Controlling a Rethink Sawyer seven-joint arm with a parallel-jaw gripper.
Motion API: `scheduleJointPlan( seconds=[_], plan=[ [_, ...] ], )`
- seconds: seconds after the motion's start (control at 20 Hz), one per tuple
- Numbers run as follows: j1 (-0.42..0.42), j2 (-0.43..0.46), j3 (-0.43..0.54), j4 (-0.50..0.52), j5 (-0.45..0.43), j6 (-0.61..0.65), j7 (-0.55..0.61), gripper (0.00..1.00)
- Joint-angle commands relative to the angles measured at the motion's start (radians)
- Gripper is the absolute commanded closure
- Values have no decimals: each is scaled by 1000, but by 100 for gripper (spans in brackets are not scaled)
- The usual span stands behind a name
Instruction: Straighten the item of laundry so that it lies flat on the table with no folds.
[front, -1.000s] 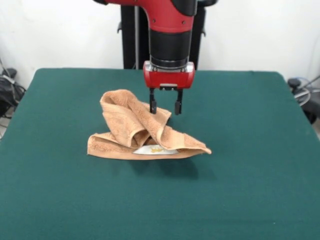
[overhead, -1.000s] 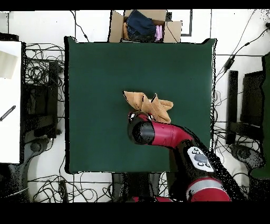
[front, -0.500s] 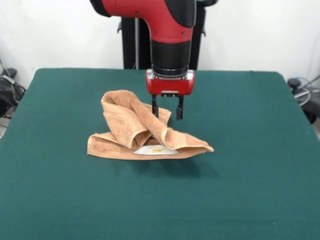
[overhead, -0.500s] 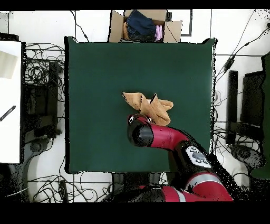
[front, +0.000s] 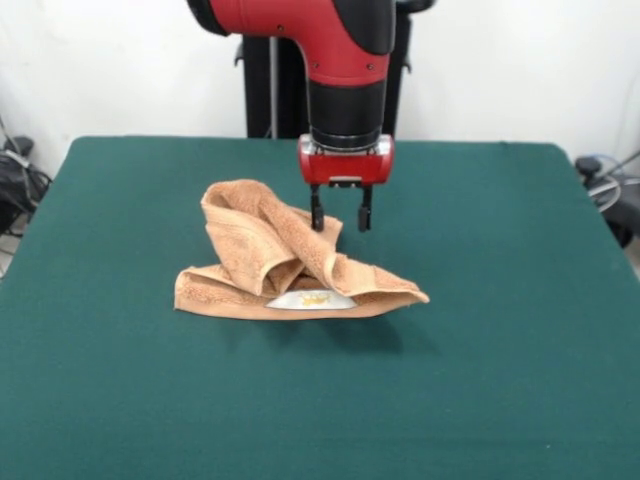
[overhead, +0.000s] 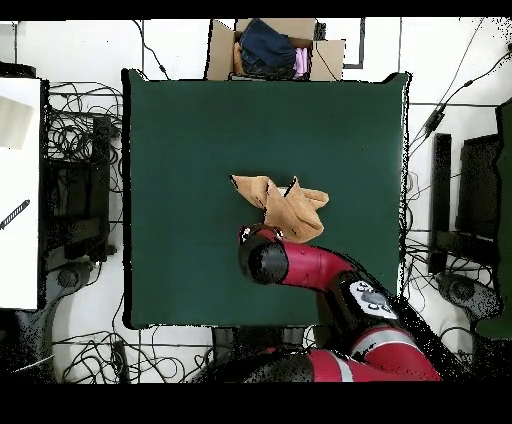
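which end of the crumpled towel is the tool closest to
The raised, bunched fold at the towel's back. The open tool hangs beside its right edge; the flat pointed corner lies lower, nearer the camera.

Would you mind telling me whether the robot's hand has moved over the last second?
Yes. In the front view the hand has come down slightly and drawn back toward the far edge of the table, its open fingers now just behind the towel.

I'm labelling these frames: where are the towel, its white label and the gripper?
towel (front: 262, 240): front view, on the raised fold.
white label (front: 311, 299): front view, the label's middle, under the folds.
gripper (front: 341, 222): front view, midway between the open fingers, behind the towel.
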Motion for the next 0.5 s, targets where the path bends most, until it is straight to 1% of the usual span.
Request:
scheduleJointPlan(
  seconds=[0.05, 0.2, 0.5],
  plan=[
    [20, 2, -6, 47, -25, -50, 167, 0],
    [30, -4, -18, 47, -25, -53, 167, 0],
    [17, 0, -8, 47, -27, -49, 161, 0]
  ],
)
